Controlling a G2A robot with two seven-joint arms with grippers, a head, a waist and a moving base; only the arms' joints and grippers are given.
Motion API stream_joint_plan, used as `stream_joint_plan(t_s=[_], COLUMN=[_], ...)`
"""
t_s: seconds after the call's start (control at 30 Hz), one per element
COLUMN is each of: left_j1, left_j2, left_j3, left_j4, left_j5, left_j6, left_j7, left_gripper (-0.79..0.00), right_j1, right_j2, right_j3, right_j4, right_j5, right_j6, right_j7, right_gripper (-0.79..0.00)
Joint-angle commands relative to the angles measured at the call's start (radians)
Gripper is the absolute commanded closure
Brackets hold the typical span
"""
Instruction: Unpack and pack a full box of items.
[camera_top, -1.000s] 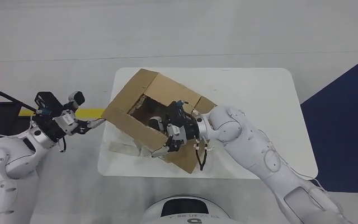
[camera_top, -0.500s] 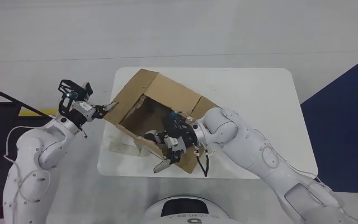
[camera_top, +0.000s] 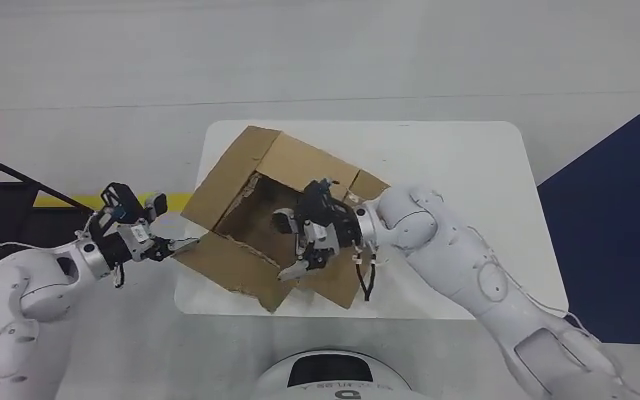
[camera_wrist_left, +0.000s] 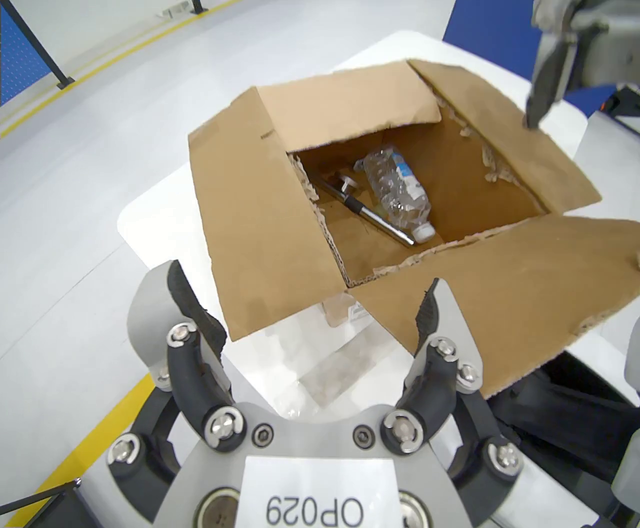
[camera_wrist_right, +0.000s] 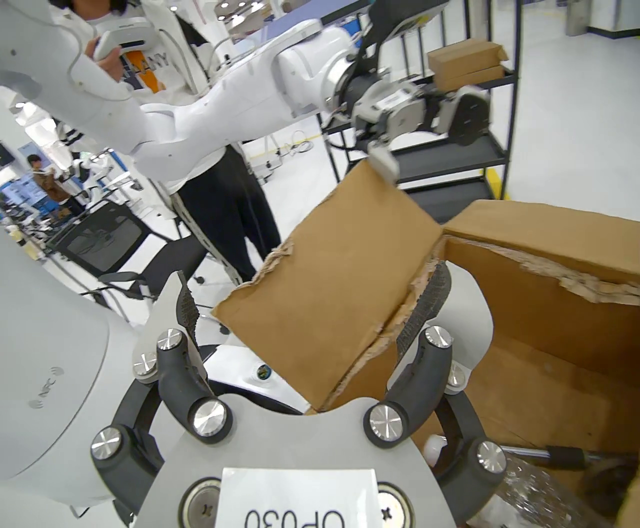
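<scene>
An open cardboard box (camera_top: 300, 170) stands on the white table (camera_top: 450, 190), its torn flaps spread outward. Inside lie a clear plastic bottle (camera_wrist_left: 396, 192) and a metal rod (camera_wrist_left: 372, 216). My left gripper (camera_top: 190, 243) hangs open off the table's left edge, at the tip of the left flap (camera_wrist_left: 255, 220). In its wrist view the left gripper (camera_wrist_left: 310, 300) frames two flap corners without pinching them. My right gripper (camera_top: 290, 243) is open over the box's front side. In its own view the right gripper (camera_wrist_right: 310, 305) straddles the front flap (camera_wrist_right: 330, 280).
Crumpled clear packaging (camera_top: 215, 262) lies on the table under the left flap, also seen as packaging (camera_wrist_left: 340, 365). The table's right half is bare. A black shelf rack (camera_wrist_right: 450, 150) with boxes stands beyond the table's left side.
My left gripper dropped from the box's upper-left flap towards the front-left, and the flap there now lies folded outward. My right gripper stayed over the box's front.
</scene>
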Motion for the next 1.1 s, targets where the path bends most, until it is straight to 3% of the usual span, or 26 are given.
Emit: stream_joint_plan(t_s=[0.0, 0.1, 0.37, 0.47, 0.6, 0.7, 0.83, 1.07], left_j1=[0.009, 0.021, 0.026, 0.022, 0.025, 0.030, 0.050, 0.051], left_j2=[-0.004, -0.007, -0.010, -0.009, -0.009, -0.009, -0.010, -0.010], left_j3=[0.019, 0.033, 0.058, 0.065, 0.059, 0.042, 0.008, 0.005], left_j4=[0.001, -0.002, 0.048, 0.065, 0.066, 0.054, 0.030, 0.026], left_j5=[0.084, 0.186, 0.379, 0.404, 0.380, 0.310, 0.189, 0.178], left_j6=[0.012, 0.037, 0.115, 0.122, 0.128, 0.123, 0.139, 0.142], left_j7=[0.056, 0.136, 0.328, 0.365, 0.407, 0.417, 0.405, 0.403], left_gripper=[-0.785, -0.785, -0.785, -0.785, -0.785, -0.785, -0.785, -0.785], right_j1=[-0.023, -0.054, -0.054, -0.053, -0.048, -0.032, -0.020, -0.021], right_j2=[0.001, 0.006, 0.006, 0.004, -0.012, -0.028, -0.037, -0.037], right_j3=[0.044, 0.098, 0.098, 0.085, 0.018, -0.023, -0.024, -0.028], right_j4=[-0.013, -0.050, -0.050, -0.060, -0.083, -0.058, -0.055, -0.052], right_j5=[-0.129, -0.330, -0.330, -0.461, -0.703, -0.771, -0.751, -0.797], right_j6=[0.083, 0.202, 0.202, 0.306, 0.505, 0.610, 0.641, 0.668], right_j7=[-0.104, -0.222, -0.222, -0.200, -0.201, -0.172, -0.181, -0.165], right_gripper=[-0.785, -0.785, -0.785, -0.785, -0.785, -0.785, -0.785, -0.785])
